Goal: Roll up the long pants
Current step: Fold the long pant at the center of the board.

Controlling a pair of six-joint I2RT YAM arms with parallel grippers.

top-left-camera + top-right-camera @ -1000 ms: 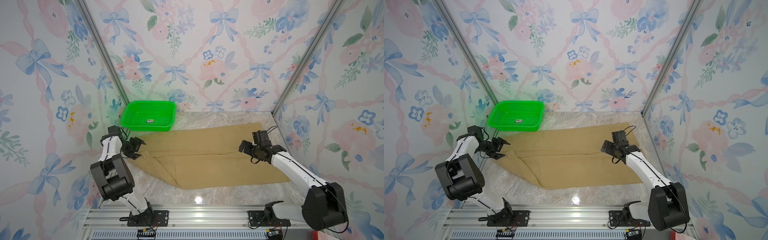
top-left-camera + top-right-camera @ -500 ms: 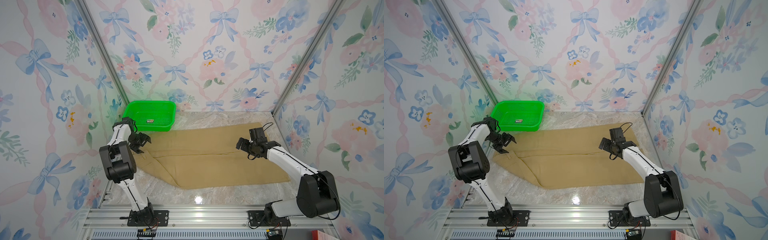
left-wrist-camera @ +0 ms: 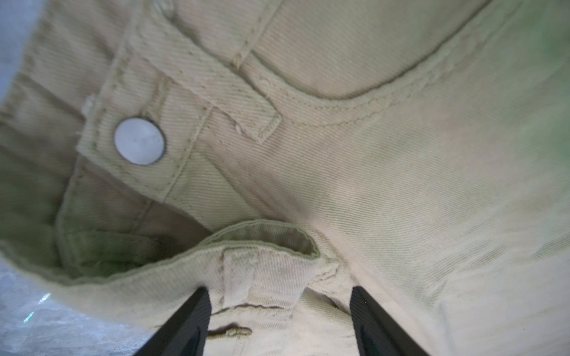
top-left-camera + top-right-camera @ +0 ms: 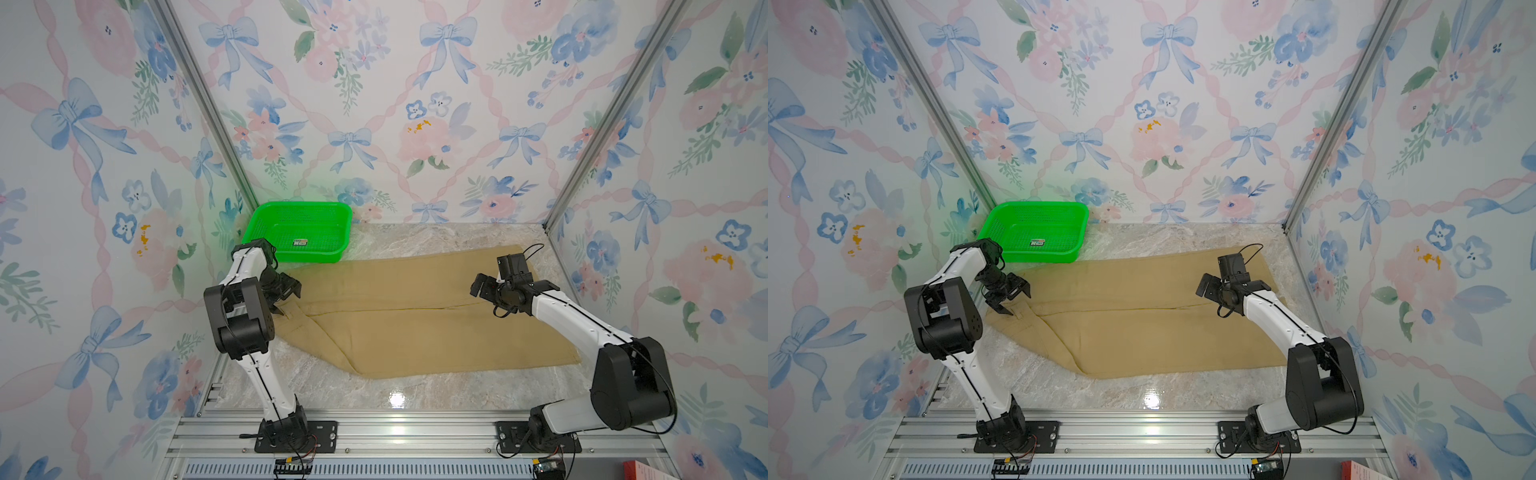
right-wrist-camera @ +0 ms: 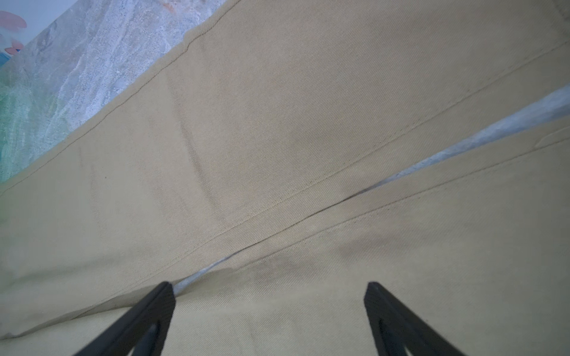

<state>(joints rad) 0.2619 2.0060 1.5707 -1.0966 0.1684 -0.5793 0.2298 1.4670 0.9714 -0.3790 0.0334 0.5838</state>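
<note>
The long pants (image 4: 415,316) (image 4: 1142,324) lie flat on the marble table, waist to the left and the two legs running right. My left gripper (image 4: 286,297) (image 4: 1013,297) hovers open over the waistband. In the left wrist view its jaws (image 3: 279,296) straddle a raised fold of waistband, apart from it, near the silver button (image 3: 139,141). Over the gap between the two legs, toward the hems, my right gripper (image 4: 482,286) (image 4: 1208,286) hangs wide open. In the right wrist view its jaws (image 5: 268,289) hold nothing, with flat cloth (image 5: 277,138) below.
A green mesh basket (image 4: 299,239) (image 4: 1034,237) stands at the back left, just behind the waistband and close to my left arm. Floral walls close in on three sides. Bare marble (image 4: 415,395) runs along the front, before the metal rail.
My left arm has come down lower over the waistband. My right gripper has shifted slightly left over the legs. Both grippers stayed open.
</note>
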